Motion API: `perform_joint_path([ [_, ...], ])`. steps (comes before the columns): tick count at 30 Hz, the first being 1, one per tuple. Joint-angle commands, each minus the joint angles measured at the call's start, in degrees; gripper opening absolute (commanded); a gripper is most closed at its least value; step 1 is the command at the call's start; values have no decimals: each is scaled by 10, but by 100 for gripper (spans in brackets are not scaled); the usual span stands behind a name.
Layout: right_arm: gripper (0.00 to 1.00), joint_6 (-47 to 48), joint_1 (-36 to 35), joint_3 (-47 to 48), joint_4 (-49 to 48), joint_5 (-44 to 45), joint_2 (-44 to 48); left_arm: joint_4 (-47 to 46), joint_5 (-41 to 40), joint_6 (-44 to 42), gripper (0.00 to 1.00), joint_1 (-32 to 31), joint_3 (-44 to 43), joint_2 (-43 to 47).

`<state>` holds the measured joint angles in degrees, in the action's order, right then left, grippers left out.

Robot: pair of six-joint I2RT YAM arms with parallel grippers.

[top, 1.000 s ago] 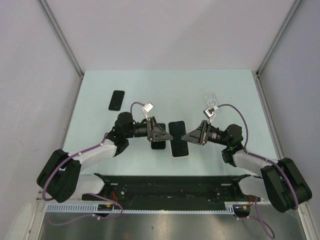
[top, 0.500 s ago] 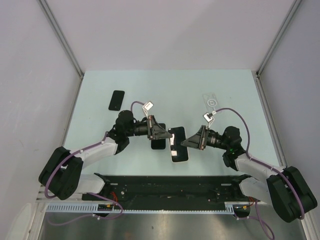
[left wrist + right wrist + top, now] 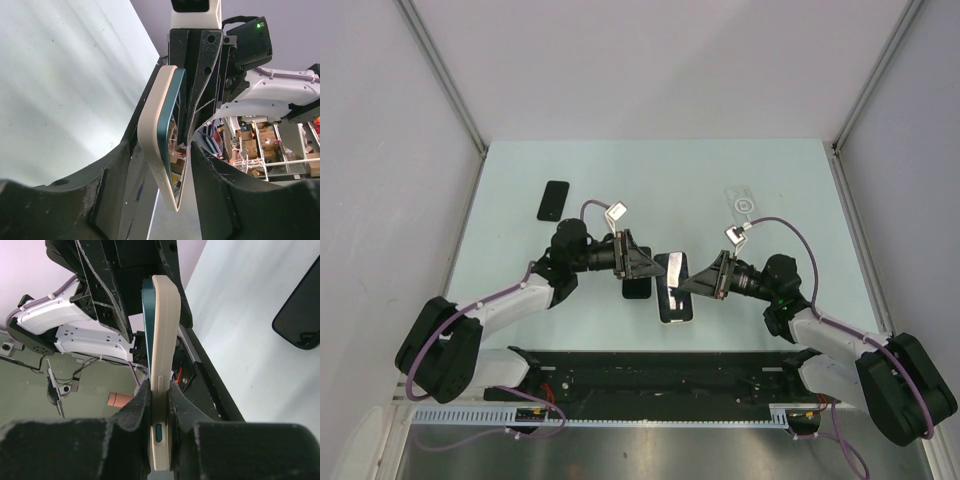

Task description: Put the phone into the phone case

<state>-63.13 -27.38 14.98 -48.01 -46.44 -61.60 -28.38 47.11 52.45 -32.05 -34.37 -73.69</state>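
The phone, dark teal (image 3: 166, 120), sits in a cream case (image 3: 676, 296) and is held flat above the table, between the two arms. My right gripper (image 3: 694, 284) is shut on the case's side, near the side buttons, as the right wrist view shows (image 3: 160, 390); the cream case (image 3: 164, 340) runs away from the camera with a teal edge along its left. My left gripper (image 3: 648, 267) is open. In the left wrist view its fingers (image 3: 161, 150) stand on either side of the case's end (image 3: 150, 130), with a gap on the left side.
A black phone (image 3: 637, 288) lies on the pale green table (image 3: 520, 260) under the left gripper, and it also shows in the right wrist view (image 3: 300, 315). Another black phone (image 3: 554, 200) lies far left. A clear case (image 3: 744, 201) lies far right.
My right gripper has moved down a little with the cased phone. The left gripper has barely moved, its open fingers now around the phone's end.
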Motion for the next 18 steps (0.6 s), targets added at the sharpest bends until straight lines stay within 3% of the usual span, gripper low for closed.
perform_joint_path([
  [1,2,-28,-7,8,-72,22,12,-59,18,9,57,-2,11,7],
  [4,4,-30,-13,10,-75,28,14,-63,22,13,57,-8,11,0],
  [7,12,-21,-20,12,-70,29,13,-83,33,19,37,-10,12,-6],
  [8,14,-16,-21,13,-55,28,14,-85,42,18,23,-10,12,-7],
  [11,26,4,-21,18,-27,30,19,-89,60,13,7,-9,6,-11],
  [13,39,16,-18,24,-14,34,29,-85,69,13,1,-10,2,-15],
  [16,55,26,-9,36,5,34,40,-81,94,12,0,-10,-5,-20],
  [18,57,28,1,44,22,32,49,-75,114,10,0,-11,-10,-18],
])
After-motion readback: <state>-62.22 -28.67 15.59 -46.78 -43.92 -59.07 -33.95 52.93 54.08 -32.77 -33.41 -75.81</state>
